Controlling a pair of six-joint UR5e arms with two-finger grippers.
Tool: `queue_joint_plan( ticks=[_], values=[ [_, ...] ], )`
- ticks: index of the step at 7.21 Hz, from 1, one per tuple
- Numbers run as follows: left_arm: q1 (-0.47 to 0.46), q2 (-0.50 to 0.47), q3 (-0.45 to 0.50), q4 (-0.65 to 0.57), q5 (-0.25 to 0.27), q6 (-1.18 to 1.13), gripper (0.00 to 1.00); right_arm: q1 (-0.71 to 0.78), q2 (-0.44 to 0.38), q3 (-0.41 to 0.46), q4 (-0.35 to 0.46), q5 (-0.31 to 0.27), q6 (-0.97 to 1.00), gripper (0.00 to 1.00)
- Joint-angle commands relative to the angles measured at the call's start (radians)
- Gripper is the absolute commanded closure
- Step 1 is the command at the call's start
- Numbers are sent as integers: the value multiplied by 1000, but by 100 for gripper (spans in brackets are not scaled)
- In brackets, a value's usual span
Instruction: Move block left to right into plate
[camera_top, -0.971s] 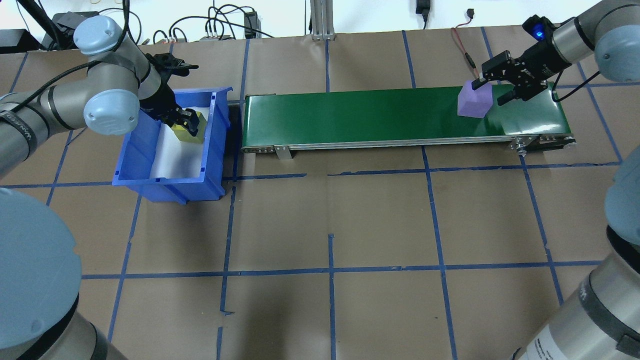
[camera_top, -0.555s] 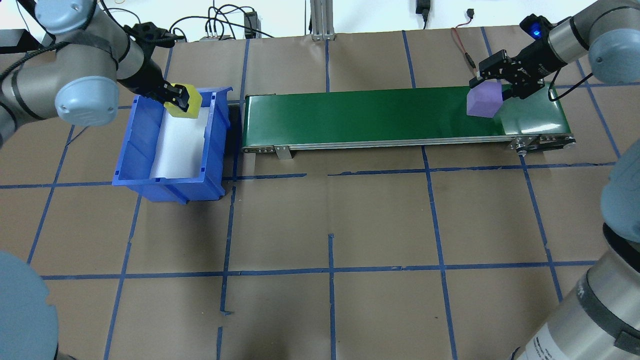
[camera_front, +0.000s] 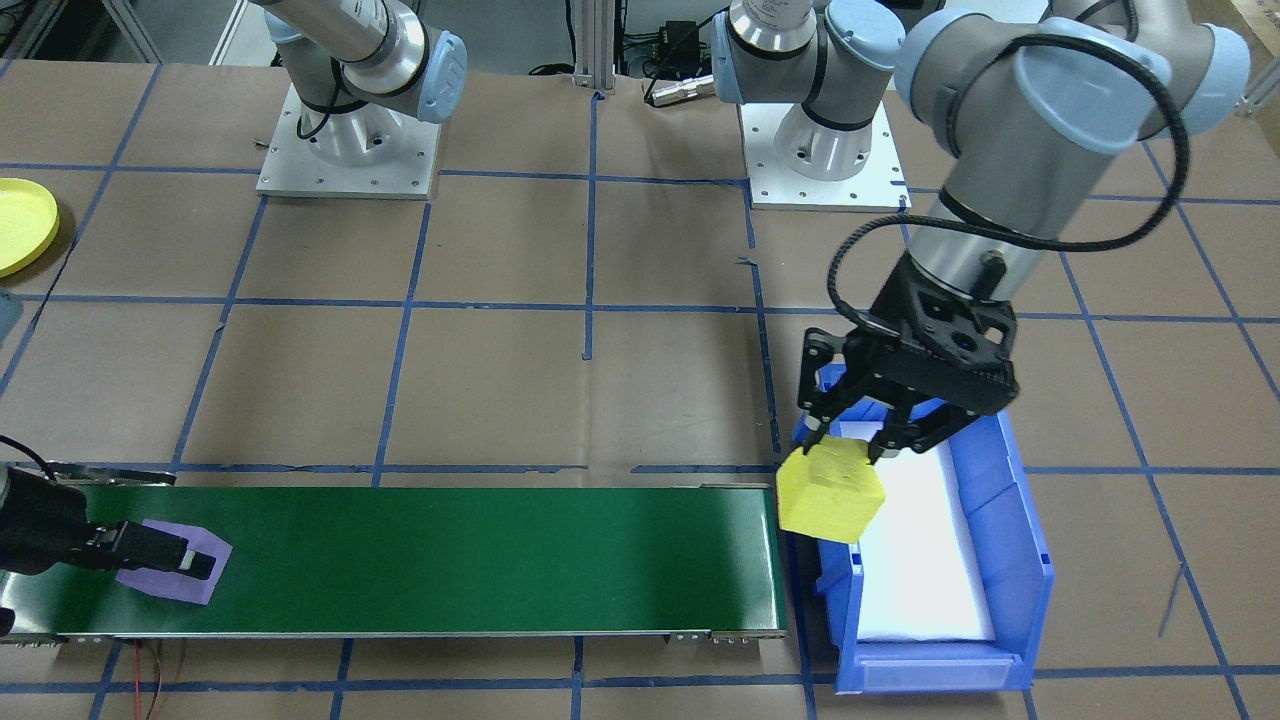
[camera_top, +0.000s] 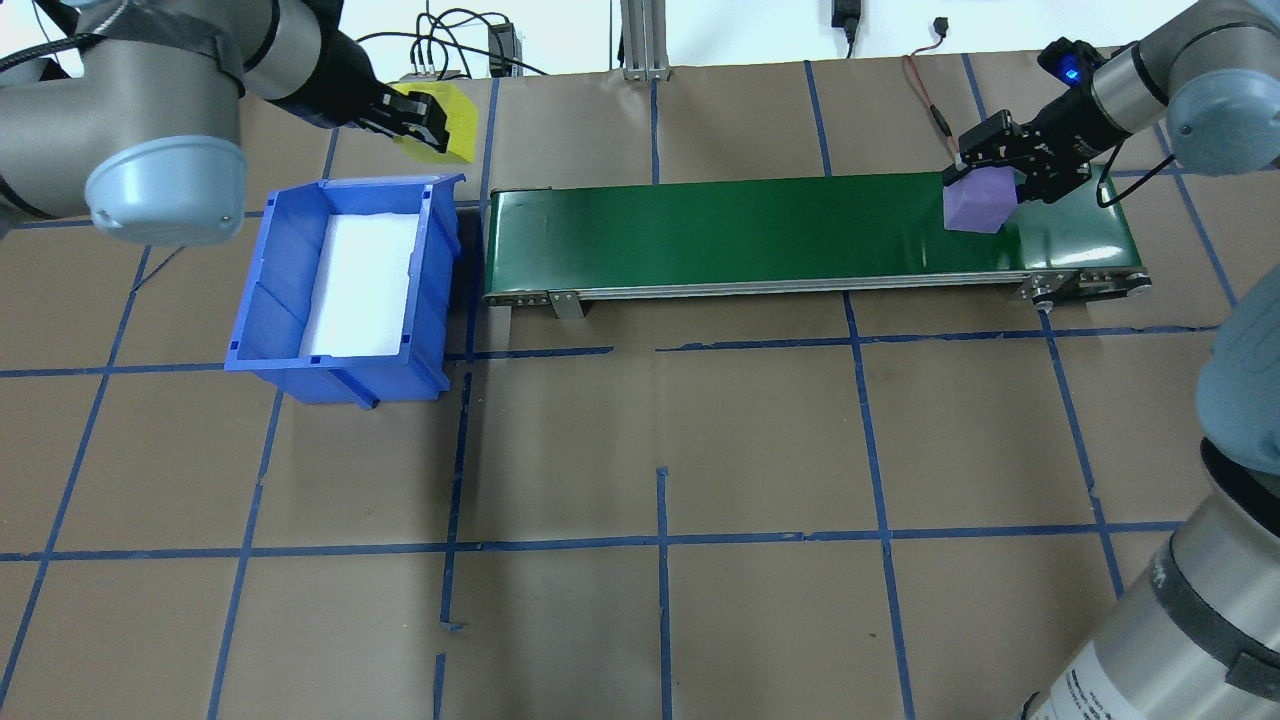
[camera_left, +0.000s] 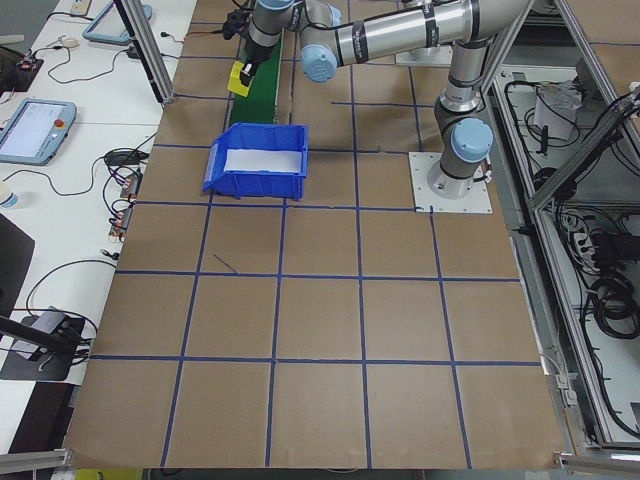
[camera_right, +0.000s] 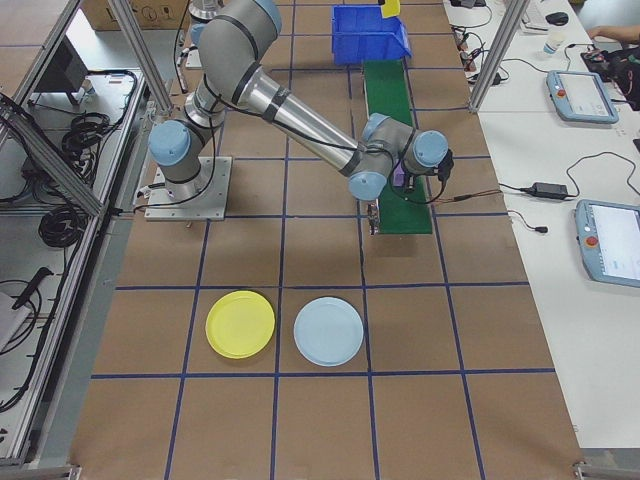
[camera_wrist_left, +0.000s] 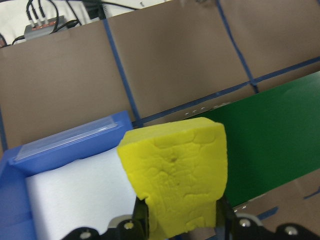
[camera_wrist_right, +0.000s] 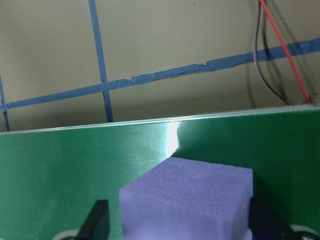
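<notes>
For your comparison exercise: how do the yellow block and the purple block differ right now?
Colour: the yellow block is bright yellow, the purple block pale violet.
Place: yellow is held in the air by the left gripper beside the bin; purple sits on the belt between the right gripper's fingers.
Both are foam cubes.

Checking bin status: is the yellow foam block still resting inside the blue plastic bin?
No. The yellow foam block hangs clamped in the left gripper, lifted above the blue plastic bin, whose white liner lies bare.
</notes>
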Motion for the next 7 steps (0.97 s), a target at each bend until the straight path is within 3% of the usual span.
queue_joint_plan(
  ticks=[1,2,3,4,5,7],
  values=[
    [-88,-58,-14,10,1,-82,66,0,-17,28,1,-76,28,36],
    [-105,-109,-16,10,0,-84,66,0,-33,27,2,-133,38,47],
    [-123,-144,-16,12,3,-84,61,-2,-66,19,5,-213,57,51],
    [-123,-163,-16,12,6,-95,14,-3,-106,13,11,-267,61,51],
    [-123,-176,-16,12,6,-105,0,-15,-135,13,19,-307,52,50],
    [-122,-195,-13,10,11,-112,0,-107,-180,22,63,-345,-18,48]
  ],
)
